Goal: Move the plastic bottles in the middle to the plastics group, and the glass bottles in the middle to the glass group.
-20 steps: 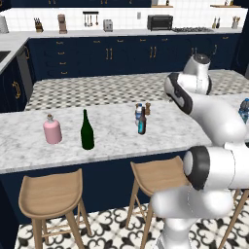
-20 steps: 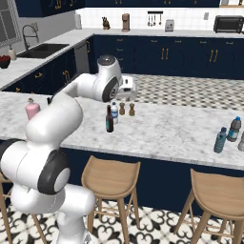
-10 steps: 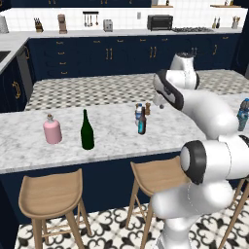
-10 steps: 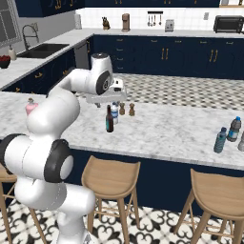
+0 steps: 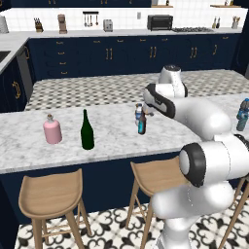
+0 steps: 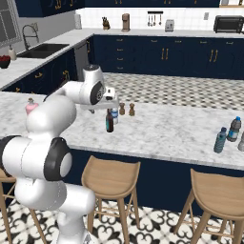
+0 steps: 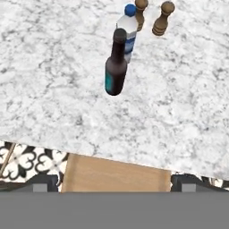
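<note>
The marble worktop (image 5: 29,151) is seen to run across both base views, with wooden stools (image 5: 51,194) standing below its front edge. The white arm (image 5: 194,114) is stretched out over the worktop's middle, and the claw (image 6: 113,99) is held up just short of the middle bottles; its jaws are spread wide and nothing is gripped between them.

Toward the robot's left, the tall dark green wine bottle (image 5: 87,130) is stood upright, and the squat pink bottle (image 5: 52,130) is placed just beside it, further left; together the glass group is formed by these two. Far to the robot's right, the plastics group is seen near the worktop's end, where a blue plastic bottle (image 6: 220,140) is stood near a dark-capped bottle (image 6: 234,129).

In the middle, just ahead of the claw, the small dark glass bottle (image 7: 116,65) with its blue label is stood upright on the worktop. The clear plastic bottle (image 7: 129,24) with a blue cap and blue label is stood just behind it, close enough that whether they touch cannot be told. Two small brown shakers (image 7: 162,18) are set side by side just beyond these bottles.
</note>
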Robot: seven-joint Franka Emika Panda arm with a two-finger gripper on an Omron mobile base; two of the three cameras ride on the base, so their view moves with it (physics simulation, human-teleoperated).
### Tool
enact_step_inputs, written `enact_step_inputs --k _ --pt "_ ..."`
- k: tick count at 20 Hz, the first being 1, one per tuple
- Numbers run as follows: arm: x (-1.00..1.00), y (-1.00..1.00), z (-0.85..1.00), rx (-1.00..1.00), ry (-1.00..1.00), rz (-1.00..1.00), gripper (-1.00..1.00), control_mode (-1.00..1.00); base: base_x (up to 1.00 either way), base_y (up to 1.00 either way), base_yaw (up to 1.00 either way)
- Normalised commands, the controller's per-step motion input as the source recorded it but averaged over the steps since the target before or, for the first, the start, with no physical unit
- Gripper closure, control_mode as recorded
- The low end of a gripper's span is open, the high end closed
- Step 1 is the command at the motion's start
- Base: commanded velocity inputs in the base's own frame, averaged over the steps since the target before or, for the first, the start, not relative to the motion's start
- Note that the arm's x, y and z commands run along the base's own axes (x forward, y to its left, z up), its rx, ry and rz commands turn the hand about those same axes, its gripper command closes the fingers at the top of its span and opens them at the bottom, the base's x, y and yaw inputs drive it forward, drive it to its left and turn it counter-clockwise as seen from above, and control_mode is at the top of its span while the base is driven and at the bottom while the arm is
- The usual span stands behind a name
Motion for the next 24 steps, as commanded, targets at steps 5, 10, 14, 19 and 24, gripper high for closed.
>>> enact_step_inputs --k 5,10,14,19,24 --pt "0.28 0.15 -0.05 0.06 -0.19 -0.20 -1.00 -1.00 0.00 0.00 0.00" --pt "0.17 0.19 -0.19 0.09 -0.14 -0.09 -1.00 -1.00 0.00 0.00 0.00" --pt "0.21 0.00 -0.23 0.03 0.00 0.00 -1.00 -1.00 0.00 0.00 0.00" --pt "0.10 0.00 -0.20 0.00 -0.03 0.01 -1.00 -1.00 0.00 0.00 0.00" --pt "0.31 0.00 -0.25 0.00 -0.08 0.00 -1.00 -1.00 0.00 0.00 0.00"
